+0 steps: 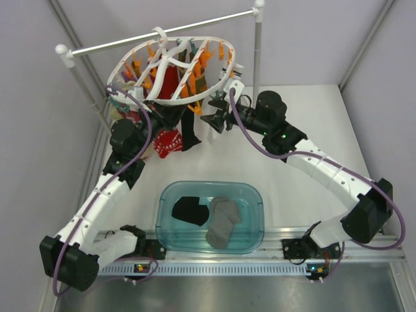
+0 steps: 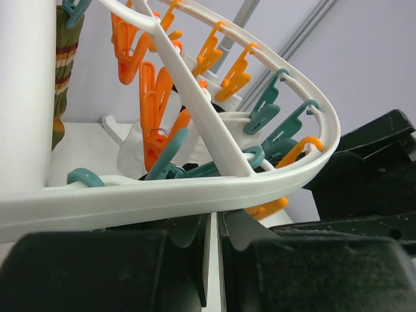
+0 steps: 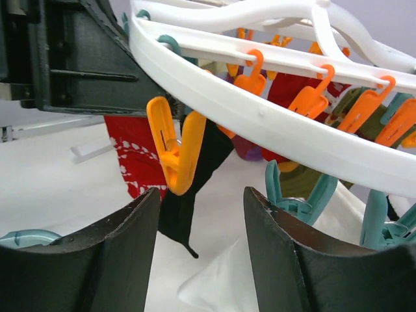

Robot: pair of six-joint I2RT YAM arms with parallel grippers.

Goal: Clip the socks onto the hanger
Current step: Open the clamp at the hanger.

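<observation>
The white hanger [image 1: 119, 70] hangs from the rail with orange and teal clips. One black sock [image 1: 190, 133] hangs farther back, behind an empty orange clip on the near rim; the sock [image 3: 185, 208] dangles just past my right gripper's left finger. My right gripper [image 3: 201, 195] [image 1: 211, 120] stands open below that clip, touching nothing. A second black sock [image 1: 188, 211] lies in the tub. My left gripper [image 2: 214, 218] [image 1: 133, 107] sits under the hanger's left rim [image 2: 162, 195], jaws almost together with only a thin slit, and the rim crosses over their tips.
A clear teal tub [image 1: 257, 195] near the front edge also holds a grey sock [image 1: 223, 222]. A red patterned sock [image 1: 168, 144] and other coloured socks hang from the hanger. The thin white rail [image 1: 162, 32] on posts spans the back.
</observation>
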